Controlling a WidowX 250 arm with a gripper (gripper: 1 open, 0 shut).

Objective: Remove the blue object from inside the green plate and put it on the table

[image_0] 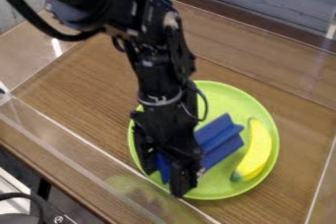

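Gripper (180,165) is lowered over the near end of the block (218,140), seemingly for a grasp; jaw state cannot be told. Block lies in the plate (226,99), beside the banana (256,149).

Glossy black jointed arm (144,46) with dark looping cables and black fingers (178,174).

Bare table (79,90) lies open left of the green plate (250,105) — acrylic walls (59,140) hem its edges.
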